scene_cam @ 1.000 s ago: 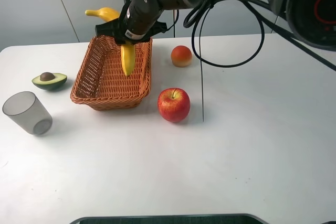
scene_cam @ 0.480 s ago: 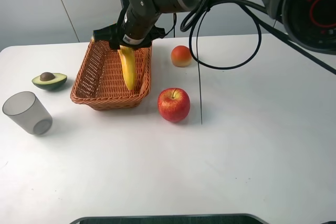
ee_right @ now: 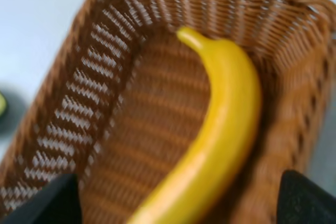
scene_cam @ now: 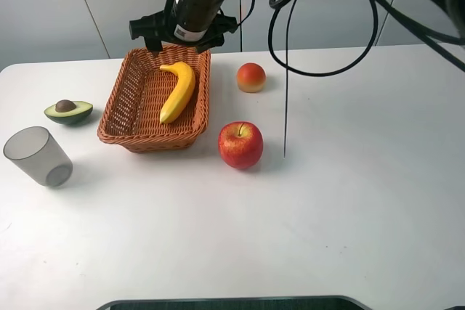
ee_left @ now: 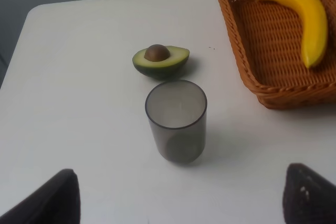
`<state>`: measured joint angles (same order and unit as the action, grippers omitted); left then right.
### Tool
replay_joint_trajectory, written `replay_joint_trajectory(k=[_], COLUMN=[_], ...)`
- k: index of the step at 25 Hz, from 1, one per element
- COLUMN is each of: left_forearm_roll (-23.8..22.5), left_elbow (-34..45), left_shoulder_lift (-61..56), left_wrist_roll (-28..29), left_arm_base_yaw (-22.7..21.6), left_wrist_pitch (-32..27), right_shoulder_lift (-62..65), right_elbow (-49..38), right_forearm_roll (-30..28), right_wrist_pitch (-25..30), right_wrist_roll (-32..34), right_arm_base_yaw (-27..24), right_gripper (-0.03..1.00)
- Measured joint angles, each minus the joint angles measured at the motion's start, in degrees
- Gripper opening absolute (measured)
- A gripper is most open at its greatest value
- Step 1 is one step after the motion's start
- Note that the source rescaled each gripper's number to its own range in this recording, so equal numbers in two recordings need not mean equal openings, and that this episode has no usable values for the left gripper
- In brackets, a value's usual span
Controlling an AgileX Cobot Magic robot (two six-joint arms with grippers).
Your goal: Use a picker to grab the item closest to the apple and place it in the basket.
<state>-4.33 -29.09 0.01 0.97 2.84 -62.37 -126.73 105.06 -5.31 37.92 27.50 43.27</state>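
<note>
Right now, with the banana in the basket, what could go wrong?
1. The open right gripper hangs just over the far rim of the basket. If it pulls away low, it might catch the rim and drag the basket, along with the banana.
2. A thin black cable dangles beside the apple. A swinging arm might brush it against the apple and make it roll.

The high camera faces down over the whole white table. The left wrist looks from afar, the right wrist from close above, all sharing the brown wicker basket.
</note>
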Motion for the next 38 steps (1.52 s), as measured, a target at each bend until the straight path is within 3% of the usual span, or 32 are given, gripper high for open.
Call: replay_joint_trajectory(k=[5, 14, 27, 33, 38], left_forearm_roll=[0.0, 0.0, 0.0, 0.0, 0.0], left_elbow=[0.0, 0.0, 0.0, 0.0, 0.0], left_shoulder_lift=[0.0, 0.0, 0.0, 0.0, 0.0], left_wrist_roll=[0.0, 0.0, 0.0, 0.11, 0.11], left_arm_base_yaw=[0.0, 0.0, 0.0, 0.0, 0.0], left_wrist_pitch=[0.0, 0.0, 0.0, 0.0, 0.0], right_shoulder_lift=[4.65, 21.3, 55.66, 74.5, 89.64], right_elbow=[-6.66, -29.25, -58.06, -65.61, -68.99], right_forearm_roll=[1.29, 4.8, 8.76, 8.47, 8.0], right_wrist_pitch=[5.12, 5.6, 10.68, 14.73, 17.56], right_wrist_roll=[-3.27, -6.42, -15.27, -18.13, -19.47], right_arm_base_yaw=[-3.67, -13.07, -34.24, -42.82, -44.01], right_gripper=[0.68, 0.68, 0.68, 0.68, 0.68])
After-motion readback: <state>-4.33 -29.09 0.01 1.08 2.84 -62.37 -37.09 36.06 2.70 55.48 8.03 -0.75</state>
